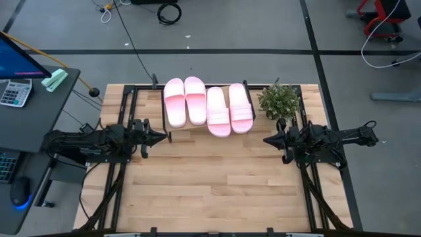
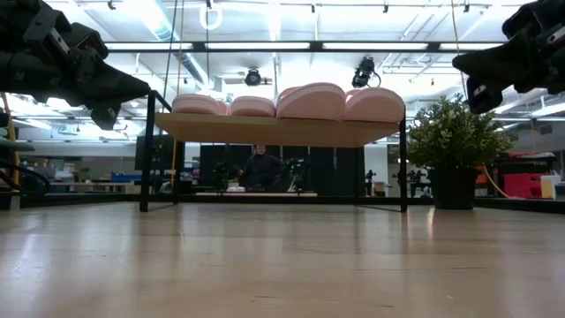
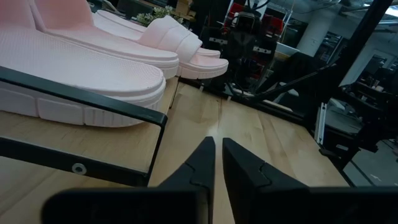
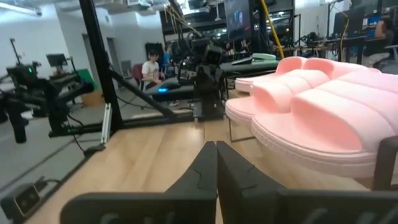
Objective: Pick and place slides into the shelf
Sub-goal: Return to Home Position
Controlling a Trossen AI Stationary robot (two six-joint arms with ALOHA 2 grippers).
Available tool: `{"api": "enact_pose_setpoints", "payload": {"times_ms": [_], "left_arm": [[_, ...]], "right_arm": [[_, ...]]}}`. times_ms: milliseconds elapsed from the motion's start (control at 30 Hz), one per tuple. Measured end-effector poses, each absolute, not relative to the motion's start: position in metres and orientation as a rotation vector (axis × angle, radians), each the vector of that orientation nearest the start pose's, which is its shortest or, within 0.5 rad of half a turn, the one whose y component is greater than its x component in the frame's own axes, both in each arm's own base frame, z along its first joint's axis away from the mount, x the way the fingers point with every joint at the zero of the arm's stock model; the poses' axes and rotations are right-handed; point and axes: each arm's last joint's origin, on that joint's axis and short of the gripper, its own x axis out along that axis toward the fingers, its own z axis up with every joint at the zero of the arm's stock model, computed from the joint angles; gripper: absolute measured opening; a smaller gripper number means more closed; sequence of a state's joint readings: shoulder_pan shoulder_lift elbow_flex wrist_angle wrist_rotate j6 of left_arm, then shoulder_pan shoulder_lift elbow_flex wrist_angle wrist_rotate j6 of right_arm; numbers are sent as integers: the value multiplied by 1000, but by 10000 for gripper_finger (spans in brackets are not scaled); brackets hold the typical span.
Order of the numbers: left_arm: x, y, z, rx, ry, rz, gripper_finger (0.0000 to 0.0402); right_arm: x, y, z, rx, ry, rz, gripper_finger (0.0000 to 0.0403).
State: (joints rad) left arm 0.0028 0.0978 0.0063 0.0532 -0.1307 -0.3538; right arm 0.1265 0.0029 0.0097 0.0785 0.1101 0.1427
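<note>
Several pale pink slides lie side by side, soles down, on the shelf's top board: one pair (image 1: 185,101) to the left, one pair (image 1: 229,108) to the right. The shelf (image 2: 282,131) stands on thin black legs at the table's far side. My left gripper (image 1: 160,137) hovers shut off the shelf's left near corner, above the table. My right gripper (image 1: 268,139) hovers shut off its right near corner. Both point toward each other and hold nothing. In the left wrist view the nearest slide (image 3: 74,68) sits just beyond the shelf's black rail.
A small potted plant (image 1: 280,101) stands on the table at the shelf's right end, close to my right arm. Bare wooden tabletop (image 1: 217,184) spreads toward the near edge. A desk with a calculator (image 1: 14,92) stands off the table's left. A person (image 4: 151,67) sits in the room beyond.
</note>
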Motion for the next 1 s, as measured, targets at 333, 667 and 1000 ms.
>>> {"api": "enact_pose_setpoints", "payload": {"times_ms": [333,667,1000], "left_arm": [[103,4,163,-351,14,139,23],[103,4,163,-351,13,139,38],[103,4,163,-351,12,138,28]], "right_arm": [[97,10,171,132,-51,53,0],[97,10,171,191,-45,52,4],[97,10,171,213,-44,52,15]]}}
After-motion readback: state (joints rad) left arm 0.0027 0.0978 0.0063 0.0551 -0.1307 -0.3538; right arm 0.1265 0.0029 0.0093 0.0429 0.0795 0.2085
